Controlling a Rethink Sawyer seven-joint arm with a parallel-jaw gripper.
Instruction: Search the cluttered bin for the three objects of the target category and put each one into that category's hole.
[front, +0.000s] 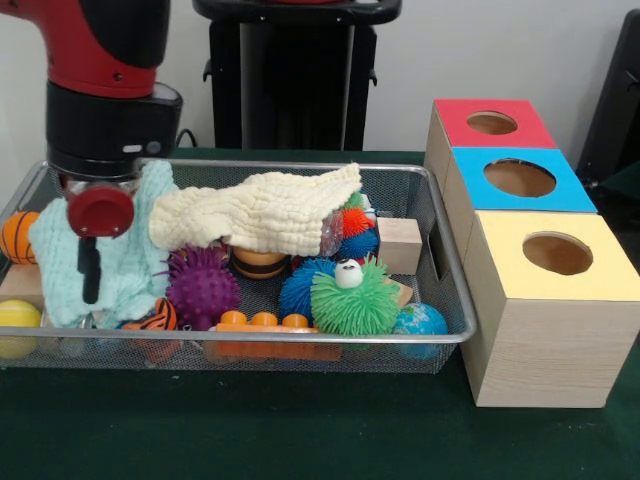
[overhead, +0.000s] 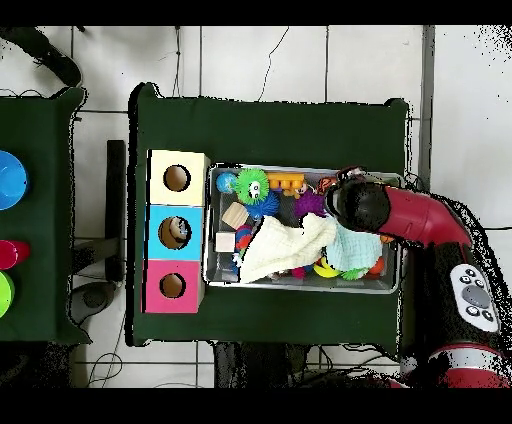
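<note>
Wire-mesh bin (front: 440, 335) up front: fuzzy green ball (front: 355, 298), spiky purple ball (front: 203, 285), waffle-knit cloths; can't tell the gripper (front: 92, 245) state.

One wire bin (front: 440, 262) on the table (front: 300, 430); three wooden boxes, each with one round hole: red-topped (front: 465, 135), blue-topped (front: 560, 190), yellow-topped (front: 610, 275); two cloths, one cream (front: 270, 212), one pale green (front: 125, 265); three spiky balls, purple (front: 202, 285), blue (front: 300, 288), green (front: 358, 300); one globe ball (front: 420, 322); several plain wooden blocks (front: 399, 244); one yellow ball (front: 18, 318); one orange ball (front: 18, 236).
</note>
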